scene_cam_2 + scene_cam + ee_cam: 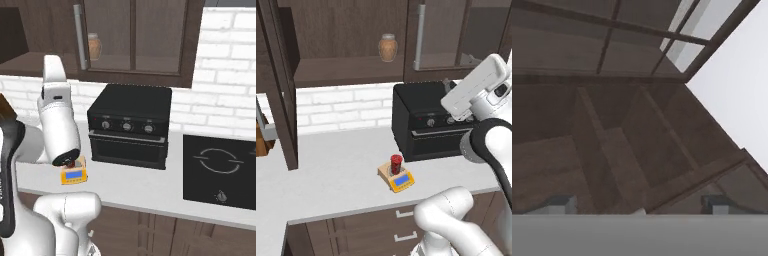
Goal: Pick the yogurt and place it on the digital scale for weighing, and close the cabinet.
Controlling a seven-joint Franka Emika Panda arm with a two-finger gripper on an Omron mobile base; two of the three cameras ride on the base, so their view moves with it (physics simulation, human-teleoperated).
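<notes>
The yogurt (396, 163), a small dark red cup, stands upright on the tan plate of the yellow digital scale (397, 178) on the white counter, in front of the oven. In the right base view the scale (73, 175) peeks out from behind my arm. The dark wooden cabinet (351, 37) hangs above. Its left door (280, 85) is swung open towards me, and its right glass door with the silver handle (419, 36) is closed. My gripper (637, 206) is open with nothing between its fingertips. It is raised close to the cabinet's wood and glass panes (637, 140).
A tan glass jar (388, 47) with a grey lid stands on the cabinet shelf. A black oven (428, 122) sits on the counter right of the scale, and a black cooktop (220, 170) lies further right. Drawers (401, 225) run below the counter edge.
</notes>
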